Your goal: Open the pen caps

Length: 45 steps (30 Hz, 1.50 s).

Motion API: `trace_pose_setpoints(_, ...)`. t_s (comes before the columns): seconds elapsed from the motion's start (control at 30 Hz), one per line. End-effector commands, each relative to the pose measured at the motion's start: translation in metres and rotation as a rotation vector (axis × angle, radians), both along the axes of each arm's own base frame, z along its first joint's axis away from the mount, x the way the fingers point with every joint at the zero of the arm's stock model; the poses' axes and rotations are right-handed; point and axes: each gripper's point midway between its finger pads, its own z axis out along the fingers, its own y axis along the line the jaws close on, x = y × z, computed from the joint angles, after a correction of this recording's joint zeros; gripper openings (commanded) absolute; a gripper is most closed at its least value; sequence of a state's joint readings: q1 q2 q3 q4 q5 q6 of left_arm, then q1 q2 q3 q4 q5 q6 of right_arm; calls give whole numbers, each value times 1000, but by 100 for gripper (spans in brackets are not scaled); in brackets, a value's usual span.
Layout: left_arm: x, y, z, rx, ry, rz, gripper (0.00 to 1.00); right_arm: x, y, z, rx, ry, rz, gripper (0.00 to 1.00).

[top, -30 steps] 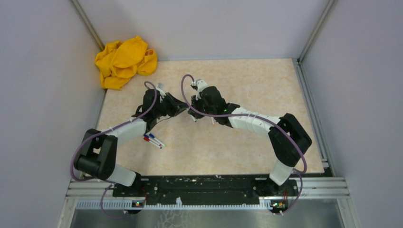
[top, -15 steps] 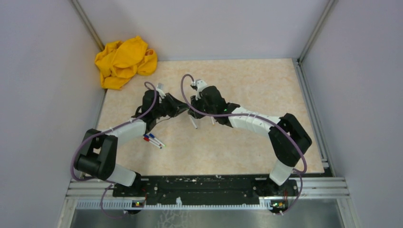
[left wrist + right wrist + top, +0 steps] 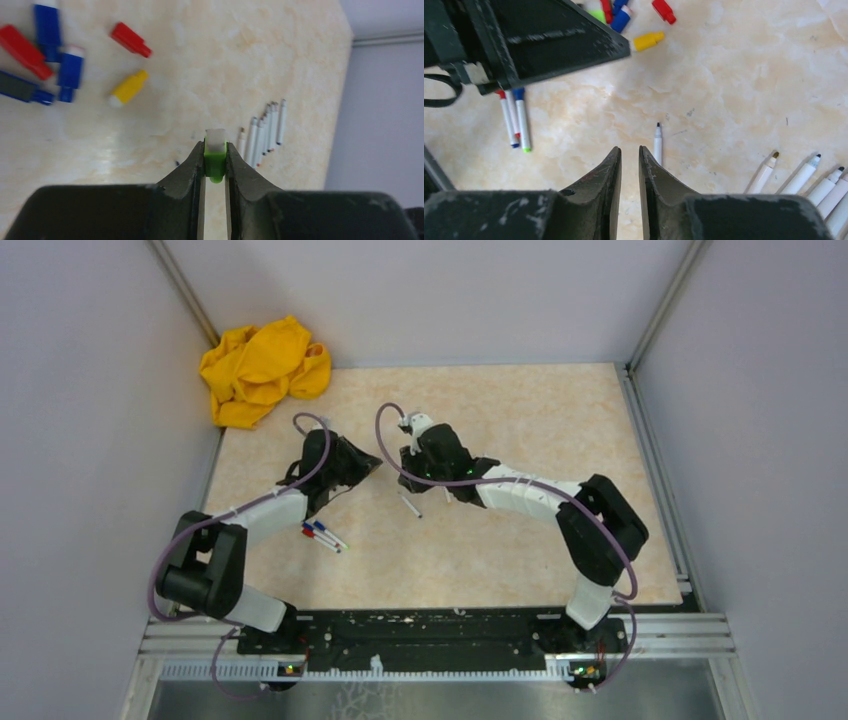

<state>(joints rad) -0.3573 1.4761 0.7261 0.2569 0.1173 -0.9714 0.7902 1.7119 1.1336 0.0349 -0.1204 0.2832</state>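
My left gripper (image 3: pixel 215 159) is shut on a green pen cap (image 3: pixel 215 161) with a white insert, held above the table. In the top view the left gripper (image 3: pixel 374 471) hangs a short way left of my right gripper (image 3: pixel 407 476). The right gripper (image 3: pixel 630 148) stands slightly open with nothing between its fingers. Just beyond its right finger, an uncapped white marker (image 3: pixel 657 143) lies on the table, seen from above as the marker (image 3: pixel 410 504). Loose pen caps lie together: red (image 3: pixel 131 39), yellow (image 3: pixel 128 88), blue (image 3: pixel 69 71). Three capped markers (image 3: pixel 322 535) lie by the left arm.
A row of uncapped white markers (image 3: pixel 804 175) lies to the right of my right gripper, the same row (image 3: pixel 265 132) showing in the left wrist view. A crumpled yellow cloth (image 3: pixel 262 370) sits in the far left corner. Walls close in the beige table (image 3: pixel 540 420).
The two grippers have drawn apart. My right gripper has opened, and the marker lies on the table. The left one keeps the green cap.
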Motion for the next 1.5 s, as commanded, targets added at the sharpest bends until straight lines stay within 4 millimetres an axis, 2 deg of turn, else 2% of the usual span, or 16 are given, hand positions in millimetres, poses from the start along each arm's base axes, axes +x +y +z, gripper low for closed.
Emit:
trace_pose_setpoints(0.0,10,48,-36,253,69,170,0,5,-1,-22,-114,-13,-7,21)
trace_pose_setpoints(0.07,6,54,-52,291,119,182,0,3,-1,-33,-153,-13,-15,23)
trace_pose_setpoints(0.17,2,58,-64,318,152,190,2,5,-6,-49,-223,-12,-50,26)
trace_pose_setpoints(0.3,-1,66,-73,355,182,208,6,5,-11,-64,-268,-10,-68,28)
trace_pose_setpoints(0.5,-3,72,-85,390,215,223,19,2,-7,-74,-315,-12,-60,29)
trace_pose_setpoints(0.63,-3,73,-91,402,228,228,25,-1,-4,-81,-347,-10,-55,29)
trace_pose_setpoints(1.07,-3,80,-94,435,254,241,33,-3,-9,-104,-446,-5,-71,29)
trace_pose_setpoints(1.2,-3,83,-94,443,260,250,35,-4,-13,-111,-463,2,-80,24)
trace_pose_setpoints(1.33,-2,84,-94,444,261,252,43,-2,-16,-110,-471,0,-105,9)
trace_pose_setpoints(1.47,-1,85,-92,441,257,253,45,2,-22,-107,-477,-13,-138,3)
